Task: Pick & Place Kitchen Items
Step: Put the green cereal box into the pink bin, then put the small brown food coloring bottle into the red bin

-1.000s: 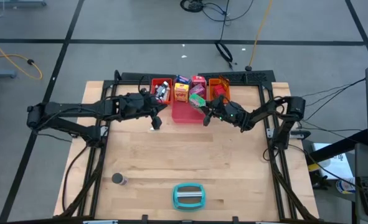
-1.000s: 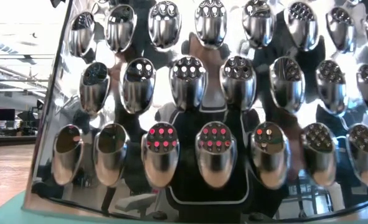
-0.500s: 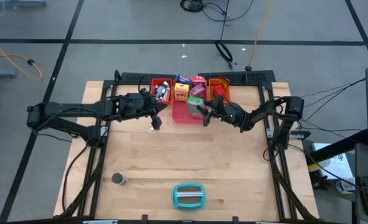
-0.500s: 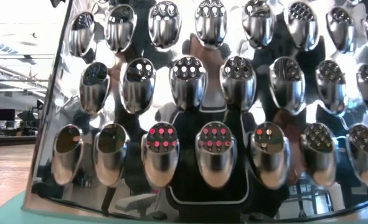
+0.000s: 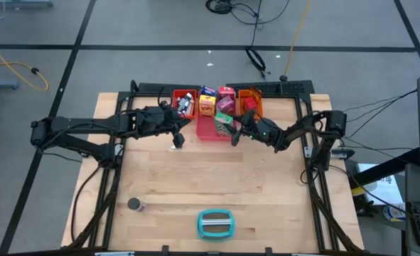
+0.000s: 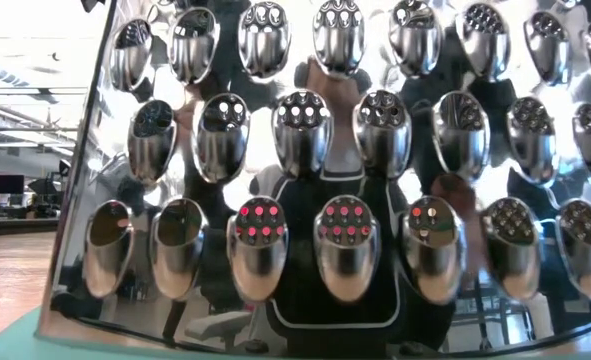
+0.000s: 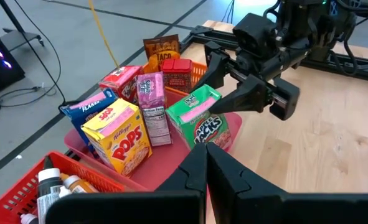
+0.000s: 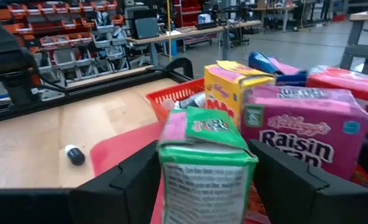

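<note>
A green cereal box (image 8: pixel 205 177) stands upright in the pink tray (image 5: pixel 208 131) at the table's far middle, beside a pink box (image 7: pixel 151 106), a yellow box (image 7: pixel 124 137) and a blue-white box (image 7: pixel 90 107). My right gripper (image 7: pixel 226 87) is open and level, one finger on each side of the green box's top. My left gripper (image 7: pixel 207 158) is shut and hangs in the air just left of the pink tray, touching nothing. My right gripper comes level from the table's right, and its fingers (image 8: pixel 134 180) stand close along the two broad sides of the green box's top (image 8: pixel 203 127). I cannot tell whether they touch it. The box stands upright on the pink tray's floor.
A red tray (image 5: pixel 185 103) with small bottles sits left of the pink one. An orange tray (image 5: pixel 251 99) with a red box and a packet sits to its right. A small dark can (image 5: pixel 135 205) and a teal-and-grey grater (image 5: pixel 214 223) lie near the front edge. The grater (image 6: pixel 315 180) fills the low view.
My right gripper has opened around the green box and stayed where it was. The box now stands in the pink tray between the spread fingers.
</note>
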`<state>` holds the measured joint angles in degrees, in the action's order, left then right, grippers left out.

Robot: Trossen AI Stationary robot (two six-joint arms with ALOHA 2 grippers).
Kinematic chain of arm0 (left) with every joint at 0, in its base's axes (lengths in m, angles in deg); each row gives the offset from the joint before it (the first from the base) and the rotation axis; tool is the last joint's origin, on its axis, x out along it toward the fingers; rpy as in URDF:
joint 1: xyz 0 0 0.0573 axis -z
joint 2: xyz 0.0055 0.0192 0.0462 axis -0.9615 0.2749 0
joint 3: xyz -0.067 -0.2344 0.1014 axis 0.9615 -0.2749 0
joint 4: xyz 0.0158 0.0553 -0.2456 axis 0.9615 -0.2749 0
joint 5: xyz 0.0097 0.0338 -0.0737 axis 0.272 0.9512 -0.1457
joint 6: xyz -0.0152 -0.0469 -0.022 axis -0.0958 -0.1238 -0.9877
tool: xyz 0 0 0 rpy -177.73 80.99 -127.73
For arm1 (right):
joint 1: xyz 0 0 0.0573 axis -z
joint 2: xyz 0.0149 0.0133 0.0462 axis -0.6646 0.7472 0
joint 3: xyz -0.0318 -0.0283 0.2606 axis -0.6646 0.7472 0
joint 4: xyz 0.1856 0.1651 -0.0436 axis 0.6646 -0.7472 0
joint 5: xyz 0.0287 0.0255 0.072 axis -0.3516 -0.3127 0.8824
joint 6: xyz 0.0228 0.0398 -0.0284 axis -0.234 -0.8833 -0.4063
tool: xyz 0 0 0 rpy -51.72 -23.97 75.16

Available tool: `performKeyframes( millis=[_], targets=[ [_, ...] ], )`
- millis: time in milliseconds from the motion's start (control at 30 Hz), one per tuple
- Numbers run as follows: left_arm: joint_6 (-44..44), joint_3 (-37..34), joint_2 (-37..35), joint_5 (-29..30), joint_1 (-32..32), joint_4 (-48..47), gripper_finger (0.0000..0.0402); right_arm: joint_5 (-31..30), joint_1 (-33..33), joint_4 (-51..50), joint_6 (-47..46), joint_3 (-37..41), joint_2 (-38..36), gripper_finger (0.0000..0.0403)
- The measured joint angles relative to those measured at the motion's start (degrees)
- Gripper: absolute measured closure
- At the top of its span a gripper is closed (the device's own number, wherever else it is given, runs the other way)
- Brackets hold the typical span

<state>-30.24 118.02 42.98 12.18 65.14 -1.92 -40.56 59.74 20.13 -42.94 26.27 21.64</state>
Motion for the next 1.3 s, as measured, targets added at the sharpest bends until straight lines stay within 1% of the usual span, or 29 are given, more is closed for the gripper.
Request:
performKeyframes(
  millis=[167, 300, 467, 533, 700, 767, 833, 967, 1067, 1300],
  targets=[
    [-0.23, 0.0, 0.0, -0.02, 0.0, -0.92, 0.0398, -0.09, -1.31, 1.88, 2.34, 0.0, -0.02, 0.0174],
    [-1.56, 0.0, 0.02, -0.1, 0.0, -3.1, 0.0398, -0.1, -1.98, 2.21, 2.88, 0.0, -1.81, 0.0174],
    [-3.77, 0.0, 0.02, -0.49, 0.0, -10.32, 0.0398, -0.14, -2.75, 0.47, 4.17, 0.0, -5.78, 0.0174],
    [-4.82, 0.0, 0.03, -0.52, 0.0, -13.73, 0.0398, -0.07, -3.35, -1.66, 4.82, 0.0, -8.01, 0.0175],
    [-5.29, -0.09, 2.91, -0.51, 0.0, -20.01, 0.0391, -0.1, -5.86, -5.79, 7.93, 0.0, -13.72, 0.0175],
    [-5.31, -0.04, 5.38, -0.5, 0.02, -20.6, 0.038, -0.09, -6.94, -7.45, 9.15, -0.02, -15.99, 0.0174],
    [-5.31, -0.11, 7.89, -0.63, 0.02, -23.4, 0.0366, -0.11, -7.91, -9.34, 10.15, -0.02, -18.12, 0.0175],
    [-5.33, -0.09, 13.41, -1.06, 0.02, -26.08, 0.0327, -0.11, -9.36, -13.83, 11.51, -0.02, -21.45, 0.0178],
    [-5.34, -0.09, 16.92, -1.38, 0.11, -26.62, 0.03, -0.11, -9.98, -16.27, 11.99, 0.0, -22.77, 0.0178],
    [-5.77, -0.09, 22.99, -2.64, 0.11, -26.81, 0.0248, -0.13, -10.03, -17.28, 11.95, 0.0, -23.09, 0.0181]
  ],
)
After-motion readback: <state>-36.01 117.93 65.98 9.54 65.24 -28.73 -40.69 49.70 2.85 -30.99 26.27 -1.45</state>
